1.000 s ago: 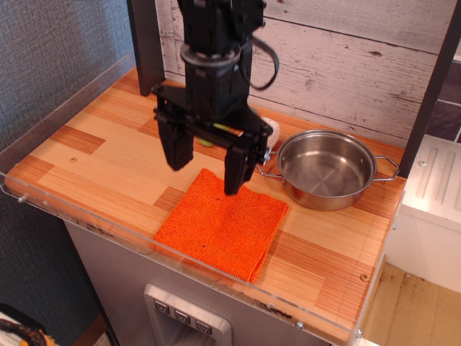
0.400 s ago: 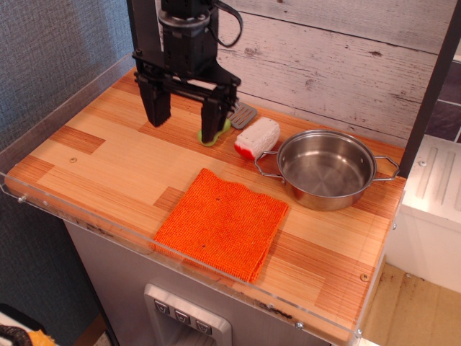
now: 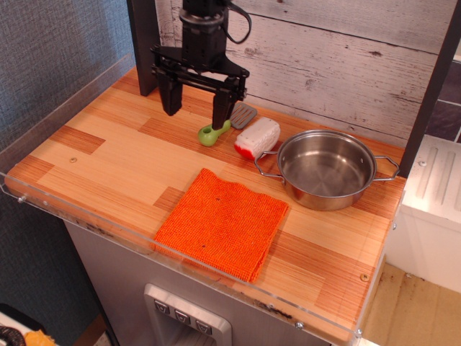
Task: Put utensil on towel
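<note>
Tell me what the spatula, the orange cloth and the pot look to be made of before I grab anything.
Spatula: probably plastic; smooth matte lime handle with a ring end, flat grey head. Orange cloth: fabric, seemingly coarse knit; nubby surface, soft edges, lies flat. Pot: metal, likely stainless steel; shiny brushed bowl with reflections and thin wire loop handles.

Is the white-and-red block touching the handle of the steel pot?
Cannot tell. In the only view, the white-and-red block sits right against the steel pot's left wire handle, which overlaps its red end; no gap or contact shows plainly.
</note>
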`<state>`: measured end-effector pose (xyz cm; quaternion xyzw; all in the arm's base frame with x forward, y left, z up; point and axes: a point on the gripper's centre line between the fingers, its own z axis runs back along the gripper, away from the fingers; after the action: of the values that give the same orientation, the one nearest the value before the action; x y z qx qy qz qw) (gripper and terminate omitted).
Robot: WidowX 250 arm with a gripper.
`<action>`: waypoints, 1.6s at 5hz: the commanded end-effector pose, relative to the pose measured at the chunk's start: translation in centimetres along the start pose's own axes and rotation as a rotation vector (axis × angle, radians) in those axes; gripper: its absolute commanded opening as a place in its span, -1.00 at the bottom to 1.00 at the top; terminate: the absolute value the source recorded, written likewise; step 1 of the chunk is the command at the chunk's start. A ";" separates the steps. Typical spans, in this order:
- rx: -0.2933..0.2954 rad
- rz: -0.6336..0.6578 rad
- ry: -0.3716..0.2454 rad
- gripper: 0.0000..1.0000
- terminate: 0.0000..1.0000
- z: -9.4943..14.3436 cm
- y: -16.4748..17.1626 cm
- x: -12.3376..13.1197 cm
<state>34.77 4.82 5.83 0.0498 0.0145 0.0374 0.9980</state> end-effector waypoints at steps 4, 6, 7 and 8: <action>-0.006 -0.026 -0.031 -1.00 -1.00 -2.8 1.2 3.1; -0.026 -0.042 -0.109 -1.00 -1.00 0.7 0.7 1.7; -0.060 -0.030 -0.161 -1.00 -1.00 3.9 -0.9 -2.0; -0.112 -0.103 -0.147 -1.00 -1.00 5.0 -4.4 -6.8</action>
<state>27.98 -1.44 9.09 -0.0053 -0.0313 -0.0243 0.9992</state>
